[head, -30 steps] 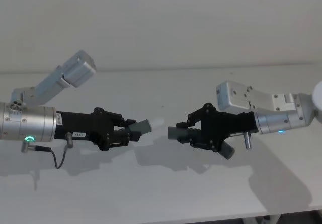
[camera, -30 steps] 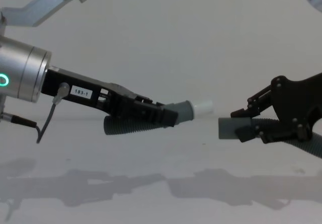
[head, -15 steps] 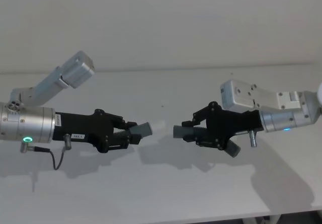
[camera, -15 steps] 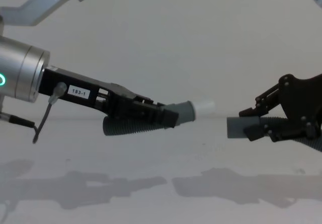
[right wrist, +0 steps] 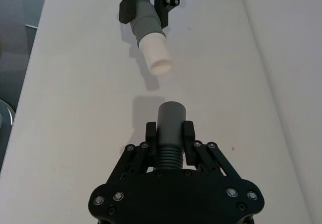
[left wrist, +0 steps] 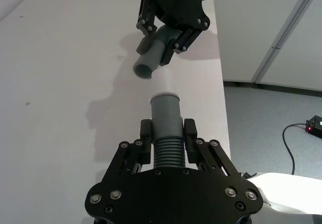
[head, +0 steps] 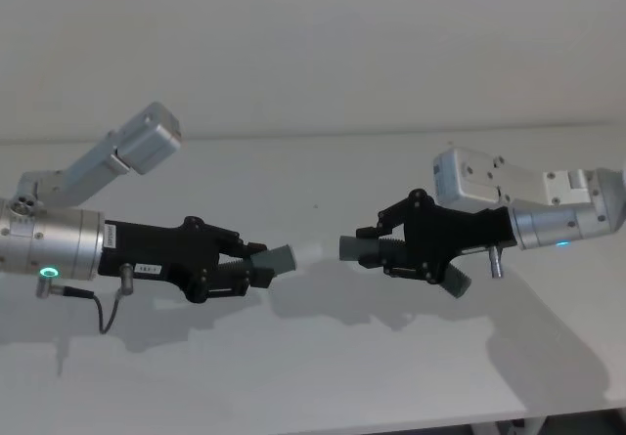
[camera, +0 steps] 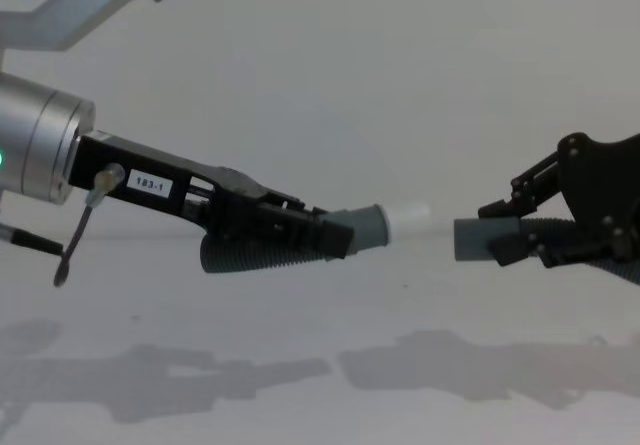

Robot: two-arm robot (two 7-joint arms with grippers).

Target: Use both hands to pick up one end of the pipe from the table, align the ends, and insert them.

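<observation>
Both grippers hover above the white table (head: 293, 376), each holding one pipe piece. My left gripper (head: 250, 262) is shut on a ribbed grey hose (camera: 250, 257). Its cuff (head: 282, 257) carries a pale whitish tip (head: 307, 250) that points right. My right gripper (head: 380, 246) is shut on the other hose, whose dark cuff (head: 350, 247) points left and whose tail (head: 455, 283) hangs below. The two ends face each other across a small gap, nearly level in the chest view, tip (camera: 408, 215) against cuff (camera: 475, 238). In the left wrist view, the right-hand cuff (left wrist: 146, 68) sits slightly to one side of my own cuff (left wrist: 166, 110).
The table's front edge (head: 411, 423) runs along the bottom of the head view. A plain white wall (head: 313, 44) stands behind. Beyond the table's side edge are the floor and a black cable (left wrist: 297, 131).
The right gripper has drawn back to the right and risen a little with its hose. The left gripper has dipped slightly. The gap is a bit wider and the ends are more level.
</observation>
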